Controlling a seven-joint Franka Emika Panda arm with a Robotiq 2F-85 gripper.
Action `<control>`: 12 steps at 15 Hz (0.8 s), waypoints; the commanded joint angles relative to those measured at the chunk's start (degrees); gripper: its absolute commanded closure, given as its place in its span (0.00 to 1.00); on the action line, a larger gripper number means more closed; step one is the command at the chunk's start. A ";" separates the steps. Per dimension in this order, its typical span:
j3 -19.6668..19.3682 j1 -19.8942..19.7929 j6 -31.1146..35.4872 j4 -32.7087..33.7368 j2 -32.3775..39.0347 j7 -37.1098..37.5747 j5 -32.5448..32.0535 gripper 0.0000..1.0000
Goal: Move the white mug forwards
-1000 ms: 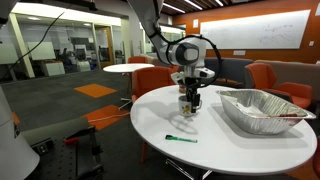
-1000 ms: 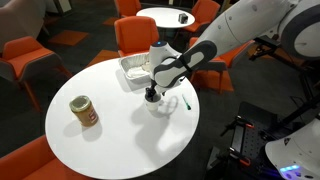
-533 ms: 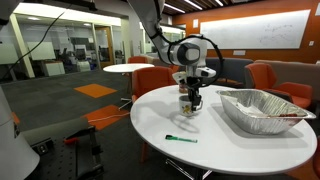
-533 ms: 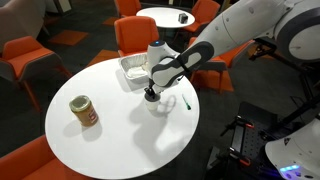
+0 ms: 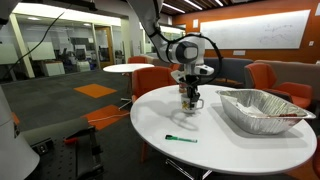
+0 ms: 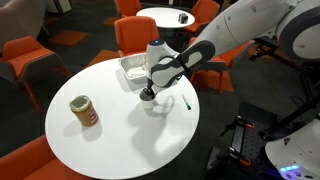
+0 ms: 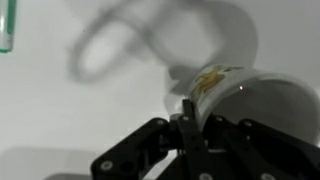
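Note:
The white mug (image 5: 188,104) (image 6: 156,103) with a yellowish print stands near the round white table's (image 5: 200,150) middle. It fills the right of the wrist view as the mug (image 7: 245,95). My gripper (image 5: 188,96) (image 6: 150,95) (image 7: 190,112) comes down from above and is shut on the mug's wall at the rim, one finger inside and one outside. The mug's handle is at its right side in the first exterior view. Whether its base touches the table I cannot tell.
A large foil tray (image 5: 262,108) (image 6: 133,68) lies beyond the mug. A green pen (image 5: 181,138) (image 6: 187,102) (image 7: 8,25) lies close by. A brown-orange cylindrical container (image 6: 84,111) stands at the table's other side. Orange chairs (image 6: 140,35) ring the table.
The jaws have closed on the mug's rim. Gripper and mug still sit about as high in the exterior views; the arm has hardly shifted sideways.

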 commanded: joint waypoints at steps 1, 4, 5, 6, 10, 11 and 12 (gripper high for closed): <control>2.52 0.05 4.44 -7.62 -5.84 -5.49 0.98 0.97; 5.77 -0.02 6.79 -14.51 -10.09 -10.21 1.33 0.97; 6.14 0.37 7.42 -17.13 -11.64 -10.70 1.07 0.97; 6.93 0.02 7.55 -19.38 -12.95 -11.65 1.65 0.97; 6.69 -0.70 9.47 -29.43 -18.95 -13.08 1.64 0.97; 6.43 -1.06 9.76 -31.74 -20.34 -13.76 1.36 0.97; 6.28 -1.54 10.03 -33.60 -21.37 -14.37 1.34 0.97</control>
